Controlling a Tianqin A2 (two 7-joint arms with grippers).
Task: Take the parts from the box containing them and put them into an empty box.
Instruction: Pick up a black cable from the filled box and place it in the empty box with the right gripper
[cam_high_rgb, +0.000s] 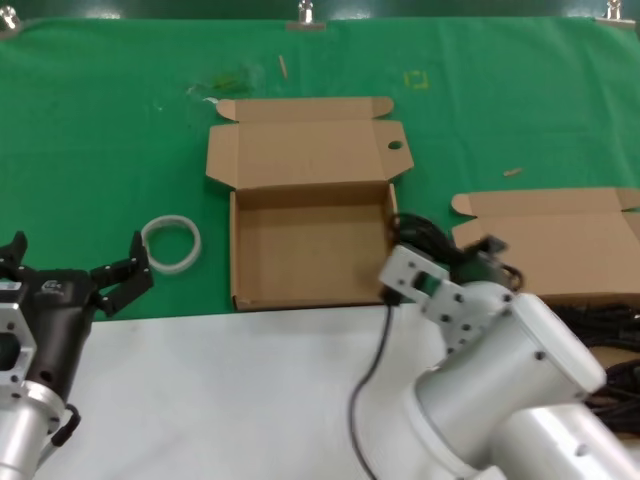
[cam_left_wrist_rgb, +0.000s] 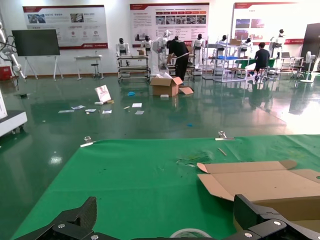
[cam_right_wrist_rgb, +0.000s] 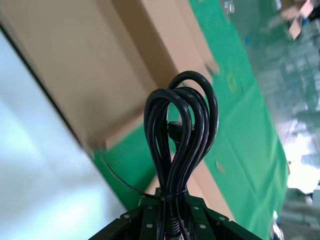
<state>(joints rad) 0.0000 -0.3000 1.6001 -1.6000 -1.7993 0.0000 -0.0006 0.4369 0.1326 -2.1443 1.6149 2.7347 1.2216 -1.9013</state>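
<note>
The empty box (cam_high_rgb: 310, 250) lies open at the table's middle, its lid tab with a round hole (cam_high_rgb: 395, 146) at the back right. The box containing the parts (cam_high_rgb: 560, 240) stands at the right, with black cable coils (cam_high_rgb: 605, 325) in it. My right gripper (cam_high_rgb: 462, 262) is shut on one cable bundle (cam_high_rgb: 418, 232), held up between the two boxes by the empty box's right wall. In the right wrist view the bundle's loops (cam_right_wrist_rgb: 182, 130) stick out of the shut gripper (cam_right_wrist_rgb: 171, 207). My left gripper (cam_high_rgb: 120, 280) is open and empty at the left.
A white ring (cam_high_rgb: 172, 243) lies on the green mat just beyond the left gripper; it also shows in the left wrist view (cam_left_wrist_rgb: 190, 233). A white sheet (cam_high_rgb: 220, 390) covers the table's front. A blurred brown box (cam_right_wrist_rgb: 100, 65) shows at the upper left of the right wrist view.
</note>
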